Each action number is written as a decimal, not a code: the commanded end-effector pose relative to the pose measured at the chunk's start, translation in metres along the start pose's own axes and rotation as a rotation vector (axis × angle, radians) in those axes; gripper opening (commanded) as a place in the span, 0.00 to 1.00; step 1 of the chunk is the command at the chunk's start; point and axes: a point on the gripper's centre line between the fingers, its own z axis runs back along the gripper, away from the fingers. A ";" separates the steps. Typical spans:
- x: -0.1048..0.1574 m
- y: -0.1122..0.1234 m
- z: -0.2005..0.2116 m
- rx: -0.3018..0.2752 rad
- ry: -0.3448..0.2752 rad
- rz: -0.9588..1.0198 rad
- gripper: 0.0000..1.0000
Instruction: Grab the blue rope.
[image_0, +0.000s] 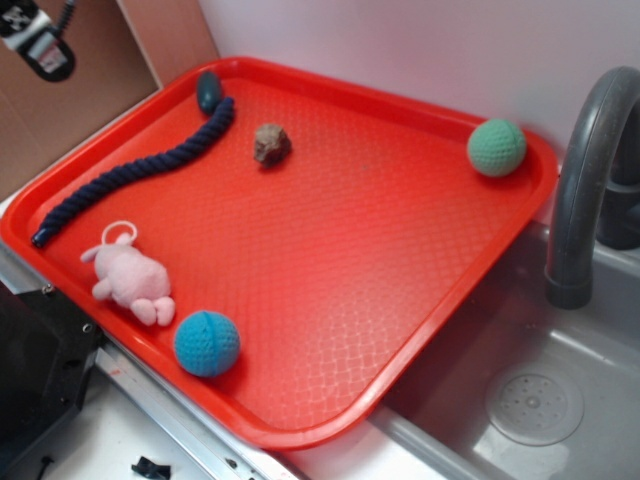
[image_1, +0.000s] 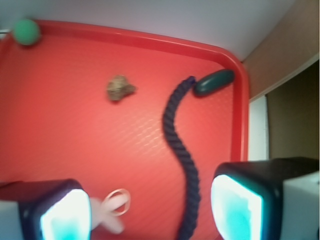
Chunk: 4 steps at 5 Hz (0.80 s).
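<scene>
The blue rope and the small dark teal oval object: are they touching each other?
Cannot tell. In the wrist view the blue rope ends right at the teal oval, and in the exterior view they also meet, but neither view shows contact or a gap plainly.

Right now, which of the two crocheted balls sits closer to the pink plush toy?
The blue ball, at the tray's near edge, right beside the pink plush toy. The green ball sits in the far corner by the faucet.

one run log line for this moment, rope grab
phase: approach | hand: open, empty, above tray | blue rope: flat on tray, wavy, untouched, below hand | far end by teal oval
</scene>
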 end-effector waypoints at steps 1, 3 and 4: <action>0.009 0.026 -0.041 0.018 -0.002 -0.032 1.00; 0.014 0.026 -0.095 0.030 0.085 -0.099 1.00; 0.016 0.024 -0.116 0.030 0.106 -0.141 1.00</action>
